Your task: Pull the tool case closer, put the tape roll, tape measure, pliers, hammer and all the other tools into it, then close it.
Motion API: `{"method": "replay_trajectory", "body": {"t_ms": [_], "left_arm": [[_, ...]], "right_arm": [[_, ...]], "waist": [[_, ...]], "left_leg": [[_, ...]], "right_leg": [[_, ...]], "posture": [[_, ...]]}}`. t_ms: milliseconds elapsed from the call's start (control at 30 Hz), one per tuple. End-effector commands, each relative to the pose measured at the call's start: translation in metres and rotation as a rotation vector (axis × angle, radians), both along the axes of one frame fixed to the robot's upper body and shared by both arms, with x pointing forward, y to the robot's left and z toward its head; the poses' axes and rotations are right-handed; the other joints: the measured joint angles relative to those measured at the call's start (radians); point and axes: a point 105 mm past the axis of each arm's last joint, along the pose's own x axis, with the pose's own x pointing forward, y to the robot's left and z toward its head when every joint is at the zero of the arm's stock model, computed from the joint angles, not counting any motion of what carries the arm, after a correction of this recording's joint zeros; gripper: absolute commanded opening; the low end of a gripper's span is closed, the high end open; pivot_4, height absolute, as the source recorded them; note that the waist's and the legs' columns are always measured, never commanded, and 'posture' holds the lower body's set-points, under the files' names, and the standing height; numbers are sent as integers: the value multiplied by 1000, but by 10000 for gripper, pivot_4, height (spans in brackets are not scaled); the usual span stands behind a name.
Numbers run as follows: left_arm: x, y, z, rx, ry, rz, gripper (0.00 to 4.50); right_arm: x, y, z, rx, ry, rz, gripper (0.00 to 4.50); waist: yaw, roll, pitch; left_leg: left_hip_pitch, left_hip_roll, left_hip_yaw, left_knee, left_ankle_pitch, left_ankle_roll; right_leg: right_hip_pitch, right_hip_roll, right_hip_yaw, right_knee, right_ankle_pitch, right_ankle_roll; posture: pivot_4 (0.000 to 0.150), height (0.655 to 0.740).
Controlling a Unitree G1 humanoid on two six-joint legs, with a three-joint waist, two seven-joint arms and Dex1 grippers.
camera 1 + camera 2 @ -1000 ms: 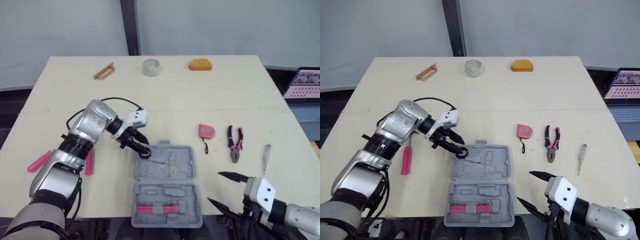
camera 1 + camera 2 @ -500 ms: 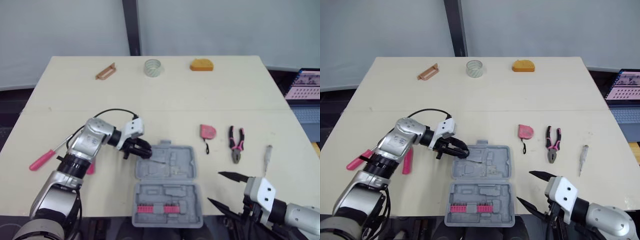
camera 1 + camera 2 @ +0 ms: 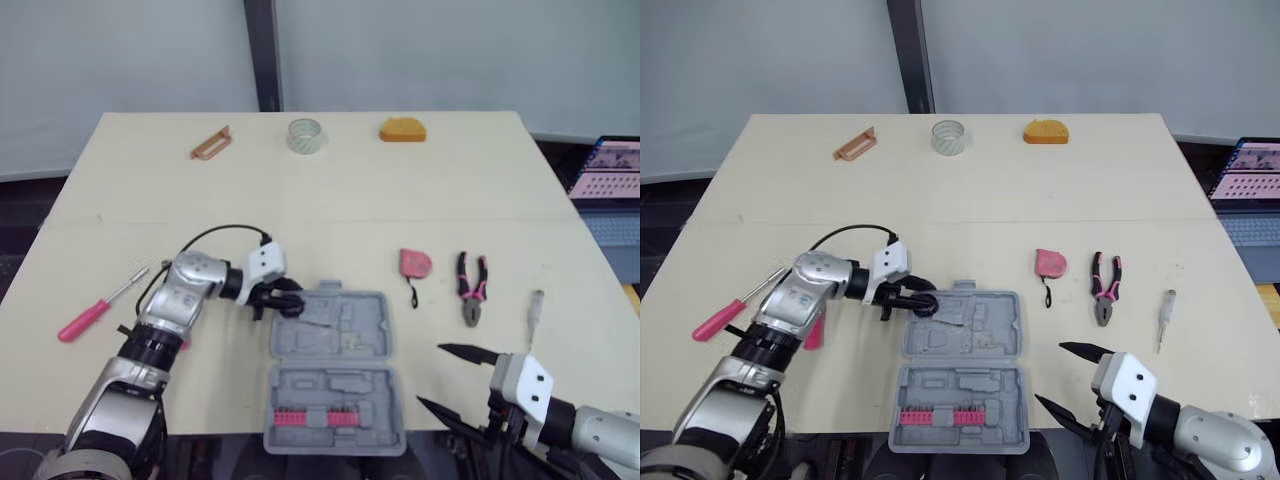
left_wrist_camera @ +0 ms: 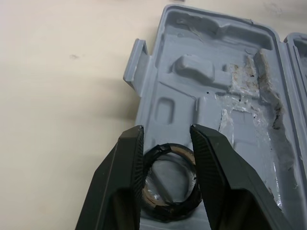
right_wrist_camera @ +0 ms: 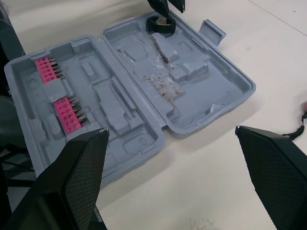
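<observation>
The grey tool case [image 3: 352, 340] lies open near the table's front edge, with pink bit strips [image 3: 310, 417] in its near half. My left gripper [image 3: 284, 299] is shut on a black tape roll [image 4: 169, 180], which it holds over the far left corner of the case's far half. My right gripper [image 3: 430, 374] hangs open at the front edge, right of the case, with nothing between its fingers. A pink tape measure [image 3: 414, 263], pink-handled pliers [image 3: 471, 288] and a small screwdriver [image 3: 534, 308] lie to the right of the case.
A clear tape roll [image 3: 303, 135], an orange block [image 3: 401, 129] and a brown bracket [image 3: 209, 143] lie along the far edge. A pink-handled screwdriver [image 3: 95, 312] lies at the left, and another pink handle [image 3: 816, 331] shows beside my left forearm.
My left arm has dropped lower and flatter, uncovering the pink screwdriver, while its gripper stays at the case's far left corner with the black roll. The right gripper has not moved.
</observation>
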Motion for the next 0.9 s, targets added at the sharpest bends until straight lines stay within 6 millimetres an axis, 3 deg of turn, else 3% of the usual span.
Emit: {"method": "replay_trajectory", "body": {"t_ms": [33, 400, 900], "left_arm": [[-1, 4, -2, 0, -21, 8, 16634], [-2, 16, -18, 56, -55, 37, 16634], [-5, 10, -20, 16, -51, 31, 16634]], "right_arm": [[-2, 2, 10, 1, -30, 20, 45000], [-1, 7, 18, 73, -81, 29, 45000], [1, 9, 18, 106, -107, 38, 45000]], "waist": [[0, 0, 0], [0, 0, 0], [0, 1, -1]], "left_leg": [[0, 0, 0, 0, 0, 0], [0, 0, 0, 0, 0, 0], [2, 0, 0, 0, 0, 0]], "right_leg": [[0, 0, 0, 0, 0, 0], [0, 0, 0, 0, 0, 0], [2, 0, 0, 0, 0, 0]], "posture": [[1500, 7400], [1500, 7400], [1500, 7400]]}}
